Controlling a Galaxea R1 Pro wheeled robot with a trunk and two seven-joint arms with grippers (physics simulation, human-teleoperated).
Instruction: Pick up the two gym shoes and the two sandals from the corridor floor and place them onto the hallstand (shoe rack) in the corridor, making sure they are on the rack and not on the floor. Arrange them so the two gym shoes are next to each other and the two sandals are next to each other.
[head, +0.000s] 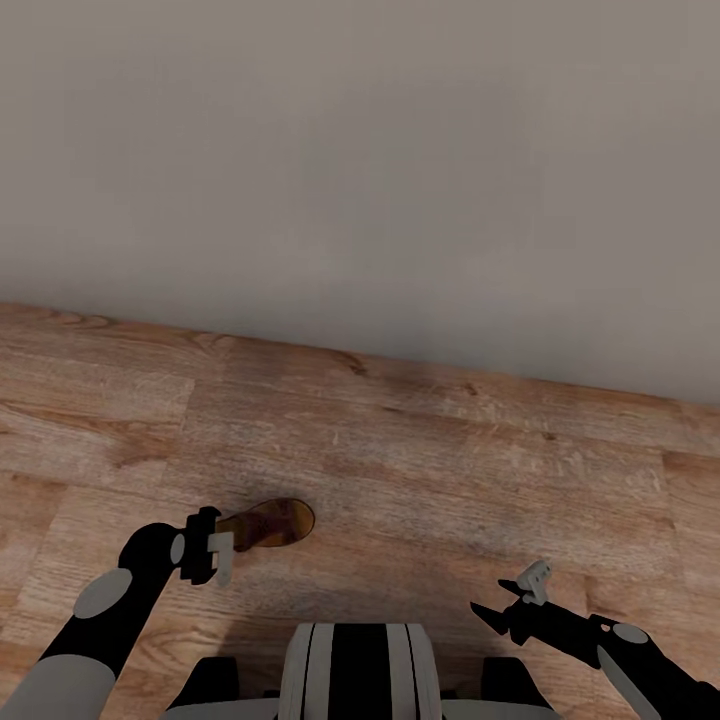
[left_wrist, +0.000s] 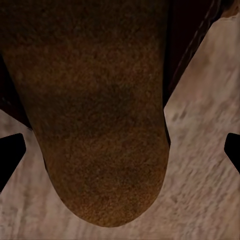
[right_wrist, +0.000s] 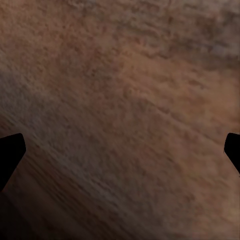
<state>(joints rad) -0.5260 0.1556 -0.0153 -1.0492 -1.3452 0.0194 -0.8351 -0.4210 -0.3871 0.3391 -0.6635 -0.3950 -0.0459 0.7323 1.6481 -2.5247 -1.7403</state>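
The robot's trunk, striped black and white, is sitting nearest the head camera at the bottom of the head view, with an arm reaching out on either side of it. Beyond it, an off-white wall is filling the upper half of the view and is meeting the corridor floor, whose light brown wood-grain planks are running across the lower half.

The left arm is extending forward, and the left gripper is hovering just beside the near end of a single brown sandal, which is lying on the floor ahead and to the left of the trunk. In the left wrist view the sandal is showing its grainy brown footbed and rounded end between the two dark fingertips; these are standing wide apart at either edge, well clear of the sandal, so the left gripper is released.

The right gripper is hanging over bare planks to the right of the trunk, well apart from the sandal. In the right wrist view its fingertips are likewise spread to the edges over the floor, holding nothing.
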